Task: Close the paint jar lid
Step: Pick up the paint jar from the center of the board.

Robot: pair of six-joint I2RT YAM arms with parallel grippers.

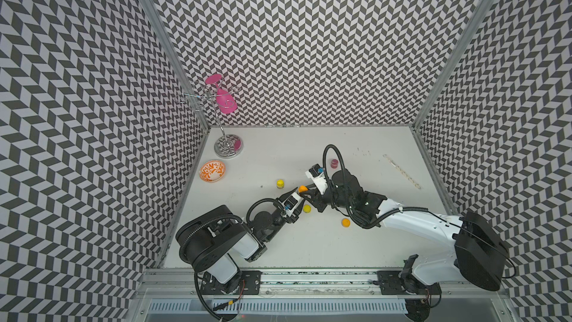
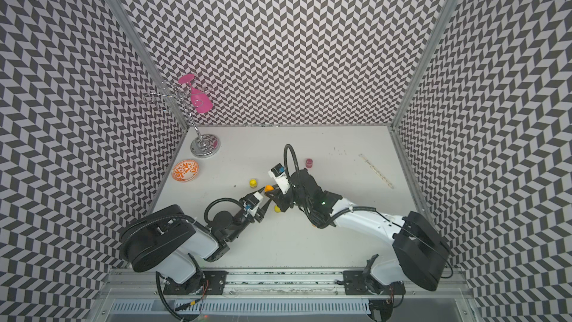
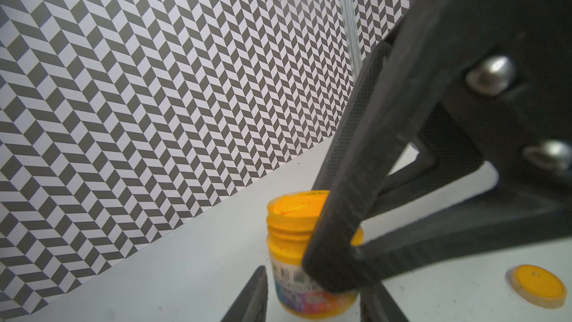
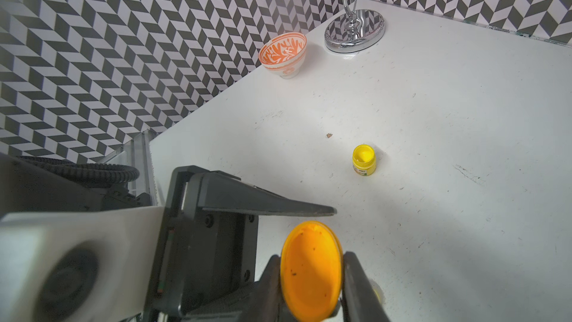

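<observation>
1. The white table (image 1: 309,252) is carrying all parts of the task except the open orange jar.

2. The right gripper (image 4: 312,274) is reaching in from the near right. Its fingers are pressing together on the open orange paint jar (image 3: 288,243), across the neck and shoulder.

3. The left gripper (image 3: 314,292) is reaching in from the near left. Its two fingers are flanking the lower, labelled body of the same jar. The views do not show whether they are touching the body or standing just off it.

4. The jar is being held above mid-table, between the two grippers. Its long axis is running roughly vertical, with a slight lean. Its threaded mouth is pointing up, with orange paint showing to the rim. Its base is clear of the table.

5. The orange lid (image 1: 345,222) is lying flat on the table to the near right of the jar, apart from it and ungripped. A yellow lid (image 1: 307,208) is lying nearer the grippers and probably belongs to the yellow jar (image 1: 280,184).

6. Step in hand, as judged: the jar is being steadied and the lid is not yet on. The next move calls for a firm left grip on the body below the threads. The right gripper would then release the neck, take the orange lid by its rim, set it square on the mouth and turn it down.
</observation>
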